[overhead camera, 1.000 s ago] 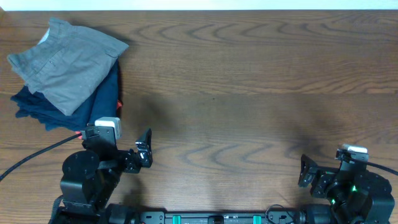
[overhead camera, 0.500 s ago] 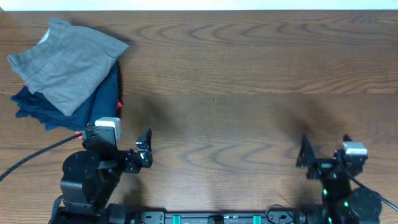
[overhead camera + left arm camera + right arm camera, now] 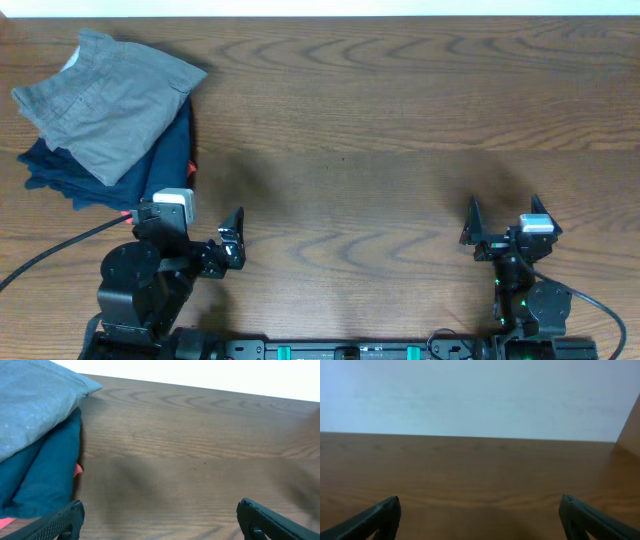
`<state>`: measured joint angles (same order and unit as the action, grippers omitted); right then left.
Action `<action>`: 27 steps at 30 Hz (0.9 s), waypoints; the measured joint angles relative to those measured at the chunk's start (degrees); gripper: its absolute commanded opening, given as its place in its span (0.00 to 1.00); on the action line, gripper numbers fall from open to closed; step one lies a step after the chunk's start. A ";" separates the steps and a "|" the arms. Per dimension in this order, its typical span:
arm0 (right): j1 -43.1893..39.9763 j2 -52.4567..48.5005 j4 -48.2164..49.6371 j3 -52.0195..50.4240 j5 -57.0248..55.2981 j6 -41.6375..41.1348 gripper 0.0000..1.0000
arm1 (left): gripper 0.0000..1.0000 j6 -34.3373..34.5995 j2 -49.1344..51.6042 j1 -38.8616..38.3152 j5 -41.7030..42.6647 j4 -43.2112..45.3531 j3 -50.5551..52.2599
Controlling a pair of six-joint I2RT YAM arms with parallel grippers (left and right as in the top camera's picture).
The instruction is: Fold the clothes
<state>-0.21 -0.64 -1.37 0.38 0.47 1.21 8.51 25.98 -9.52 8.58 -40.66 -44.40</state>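
Wide apart is how both pairs of jaws stand, and neither holds anything. Starting at the far left corner of the table (image 3: 350, 150), I see the grey shorts (image 3: 110, 100) lying in a folded bundle, with a bit of whitish lining showing at their far edge. They rest on top of a dark navy folded garment (image 3: 60, 175), which sticks out from under them on the near side. A small sliver of something red (image 3: 192, 168) peeks out at the right edge of the pile; I cannot tell what it is. A black cable (image 3: 50, 255) runs in from the left edge towards the left gripper's wrist camera. The left gripper (image 3: 159, 522) hovers at the near left, just near and to the right of the pile and not touching it; its wrist camera looks out over the pile's right edge and bare wood. Across the wide stretch of brown wood grain to the near right, the right gripper (image 3: 480, 520) sits well apart from the clothes, its fingers spread and its camera facing the far table edge and a pale wall (image 3: 480, 395).
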 measured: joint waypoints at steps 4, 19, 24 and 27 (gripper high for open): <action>0.00 -0.07 -2.62 0.00 0.02 1.55 0.99 | 0.98 0.00 0.00 0.00 0.00 0.00 0.00; 0.00 -0.04 -2.62 0.00 0.04 2.43 0.99 | 0.98 0.00 0.00 0.00 0.00 -0.04 0.00; 0.00 -0.04 -2.62 0.00 0.04 2.43 0.99 | 0.98 0.00 0.00 0.00 0.00 -0.04 0.00; 0.00 -0.04 -2.62 0.00 0.07 2.43 0.99 | 0.98 0.00 0.00 0.00 0.00 -0.02 0.00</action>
<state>-0.21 -0.69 -3.99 0.38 0.54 3.64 8.51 25.98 -9.52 8.58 -40.69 -44.40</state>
